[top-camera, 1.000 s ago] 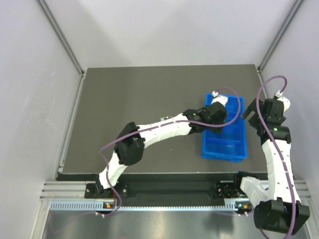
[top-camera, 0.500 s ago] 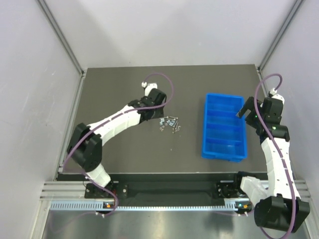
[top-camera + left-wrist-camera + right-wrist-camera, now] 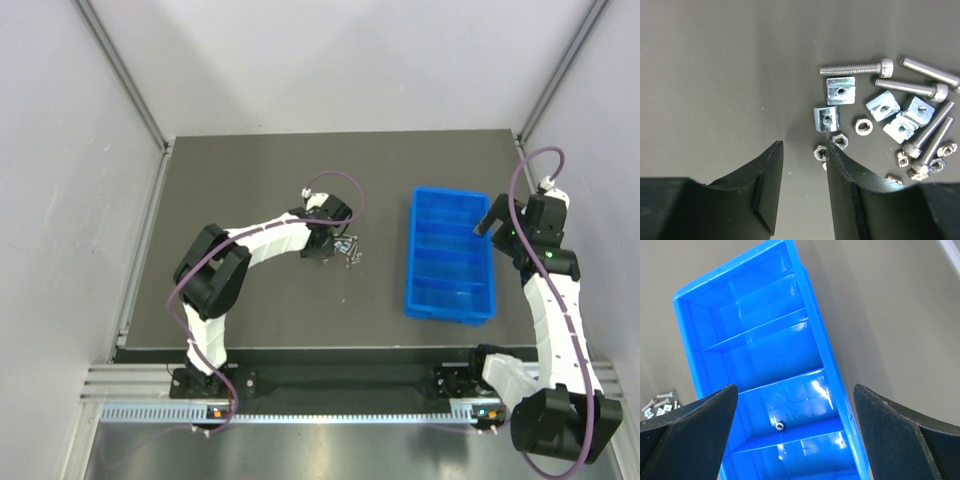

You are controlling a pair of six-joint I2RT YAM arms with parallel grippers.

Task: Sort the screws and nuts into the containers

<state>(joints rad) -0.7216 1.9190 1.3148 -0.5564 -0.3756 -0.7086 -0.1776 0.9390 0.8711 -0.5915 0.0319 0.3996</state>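
A pile of silvery screws (image 3: 855, 67) and nuts (image 3: 863, 125) lies on the dark table, left of the blue four-compartment tray (image 3: 411, 250). In the top view the pile (image 3: 347, 249) sits just right of my left gripper (image 3: 322, 247). In the left wrist view that gripper (image 3: 804, 147) is open and empty, low over bare table, its right fingertip (image 3: 832, 150) beside two hex nuts (image 3: 819, 152). My right gripper (image 3: 795, 390) is wide open and empty above the tray (image 3: 775, 355). One small silvery piece (image 3: 779, 426) lies in a tray compartment.
Several square slotted nuts (image 3: 841, 90) lie among the screws. The pile's edge also shows at the lower left of the right wrist view (image 3: 657, 405). The table's right edge (image 3: 522, 150) and the side walls are close to the right arm.
My left gripper has swung from over the tray, out across the table to the left, then down beside the pile. The right gripper has hardly moved.
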